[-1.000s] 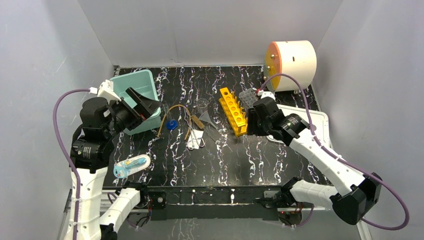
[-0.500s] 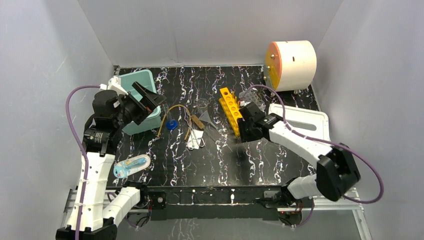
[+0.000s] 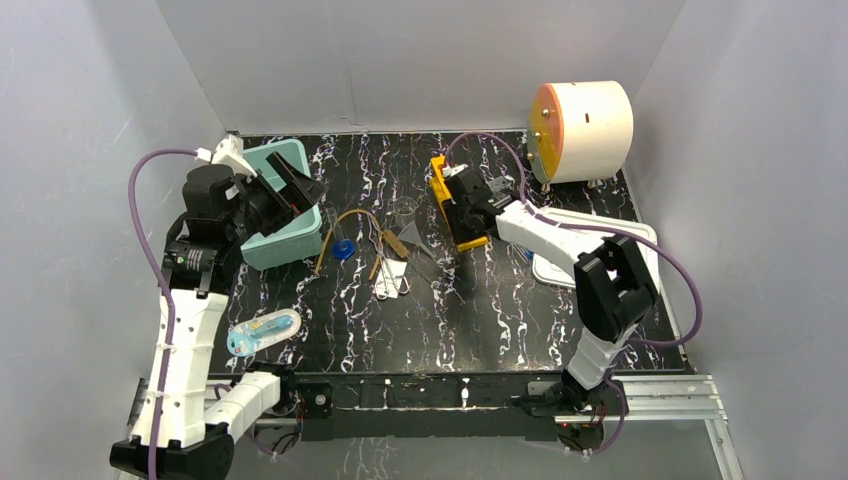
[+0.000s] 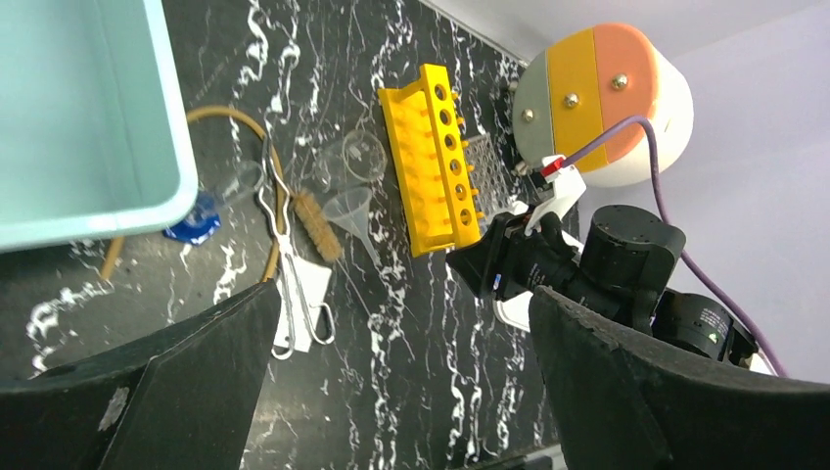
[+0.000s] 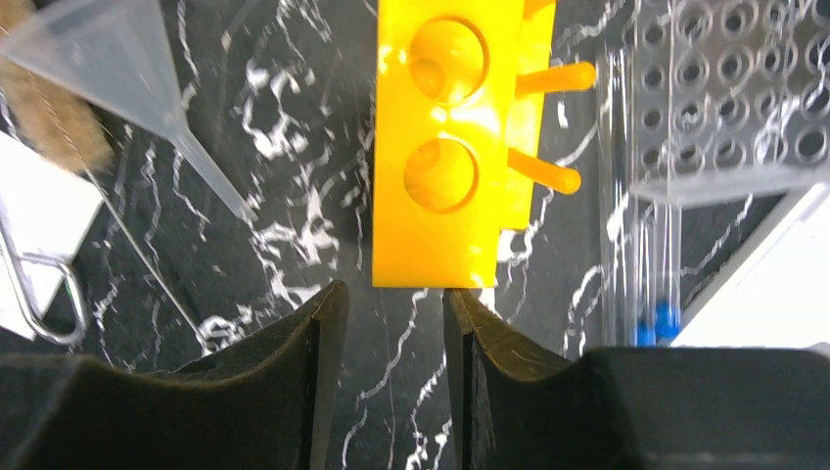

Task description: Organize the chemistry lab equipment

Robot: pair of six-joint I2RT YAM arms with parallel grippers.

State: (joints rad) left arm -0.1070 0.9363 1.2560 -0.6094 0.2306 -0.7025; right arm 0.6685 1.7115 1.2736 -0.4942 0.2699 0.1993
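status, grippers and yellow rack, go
Left gripper open, by teal bin. Right gripper open, tips at near end of yellow rack, no grip seen. Close alongside: clear tube rack.

Bare table point(image 5: 294, 147) separates clear funnel point(image 5: 108, 59) from yellow rack point(image 5: 440, 147); the clear plastic tube rack point(image 5: 724, 88) crowds its other side.

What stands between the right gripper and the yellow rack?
Nothing visible does. The right gripper is open, right at the near end of the yellow rack. The funnel lies off to one side, the clear rack to the other.
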